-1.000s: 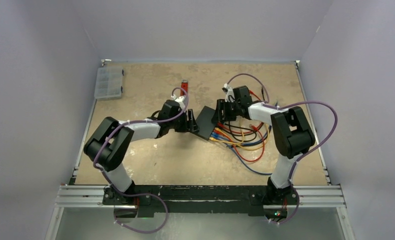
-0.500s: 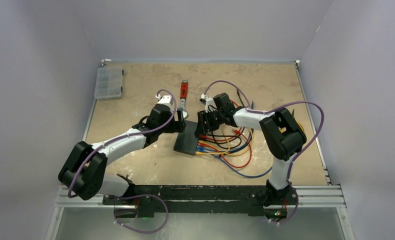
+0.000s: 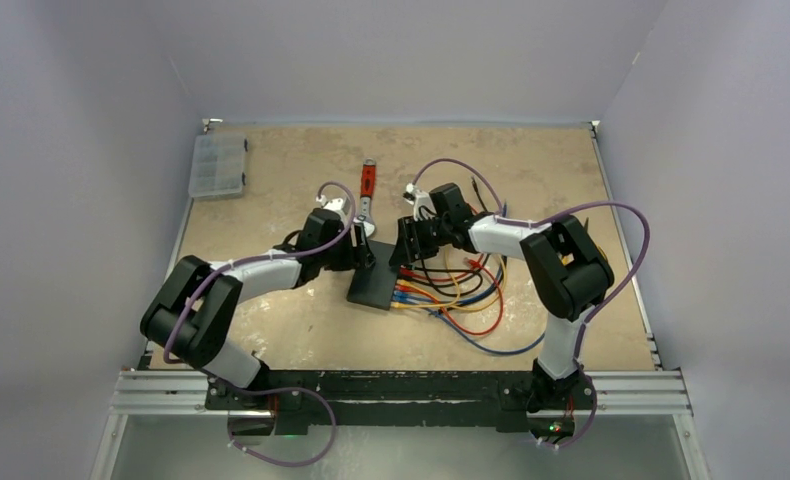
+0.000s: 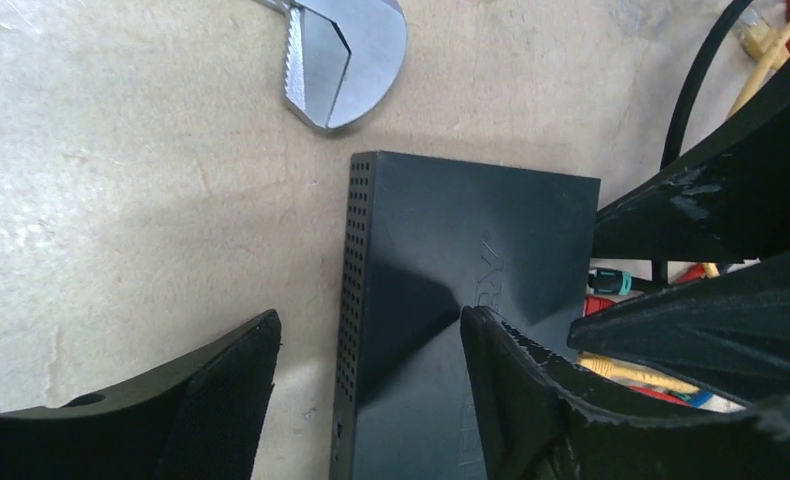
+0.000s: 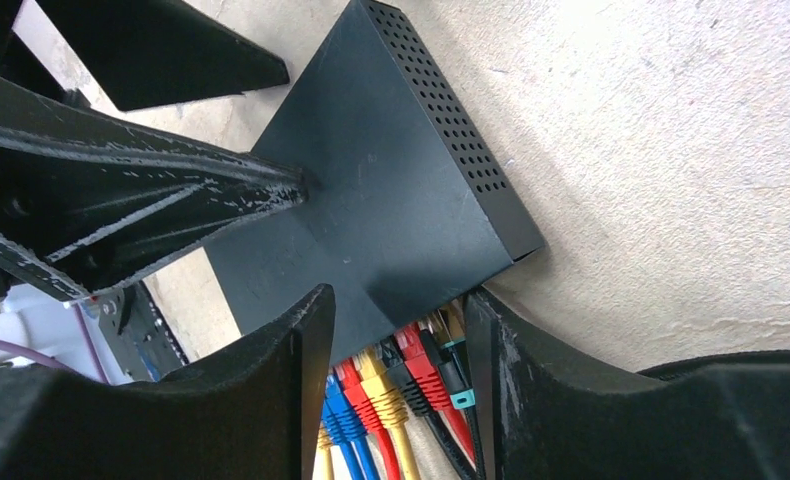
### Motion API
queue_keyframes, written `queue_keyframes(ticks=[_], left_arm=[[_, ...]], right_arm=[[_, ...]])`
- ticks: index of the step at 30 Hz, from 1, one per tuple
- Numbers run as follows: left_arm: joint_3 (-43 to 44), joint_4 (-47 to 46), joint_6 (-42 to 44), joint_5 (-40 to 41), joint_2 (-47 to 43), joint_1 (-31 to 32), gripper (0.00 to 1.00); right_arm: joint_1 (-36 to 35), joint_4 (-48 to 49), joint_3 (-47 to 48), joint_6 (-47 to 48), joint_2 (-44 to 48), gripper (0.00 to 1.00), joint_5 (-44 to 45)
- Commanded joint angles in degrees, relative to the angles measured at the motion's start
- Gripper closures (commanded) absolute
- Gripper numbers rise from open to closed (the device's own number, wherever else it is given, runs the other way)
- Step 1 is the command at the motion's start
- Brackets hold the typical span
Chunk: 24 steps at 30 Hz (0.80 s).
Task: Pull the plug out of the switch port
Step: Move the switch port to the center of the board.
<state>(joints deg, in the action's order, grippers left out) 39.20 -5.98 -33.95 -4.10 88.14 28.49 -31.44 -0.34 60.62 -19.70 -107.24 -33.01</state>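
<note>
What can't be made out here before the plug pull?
- Ports of the switch: right wrist view, hidden under the switch's top and the plugs.
- Which plug the right pincer is on: it straddles several, contact unclear.
- Handle of the wrench: left wrist view, cut off by the top edge.
- Whether the left pincer touches the switch: left wrist view, no depth cue.
- Top view: plugs too small.

You have open table [image 3: 301,325] left of the switch [image 3: 373,286]; the wrench [image 3: 367,192] lies just beyond it, and cables [image 3: 466,300] crowd its right.
</note>
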Motion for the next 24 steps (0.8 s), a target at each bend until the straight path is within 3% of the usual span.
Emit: queue_keyframes(ticks=[1,11,16,24], left_arm=[[-1.4,-2.4,-2.3,-3.6,-0.3,-0.3,0.36],[-0.7,2.3,-0.8,6.5,-6.5,-1.0,0.31],[-0.5,2.2,-1.2,5.7,-6.2,-1.0,0.30],[-1.5,-1.3,-4.6,2.1,-1.9,-1.0,0.33]], right_arm=[[-0.9,3.7,0.5,-0.8,-0.1,0.48,-3.6],[-4.4,0.7,4.5,2.0,-0.8,0.42,-5.4],[-3.5,-1.5,4.5,1.3,0.4,0.31,2.0],[2.9,-1.2,0.0,0.0,1.5,0.21,4.5]])
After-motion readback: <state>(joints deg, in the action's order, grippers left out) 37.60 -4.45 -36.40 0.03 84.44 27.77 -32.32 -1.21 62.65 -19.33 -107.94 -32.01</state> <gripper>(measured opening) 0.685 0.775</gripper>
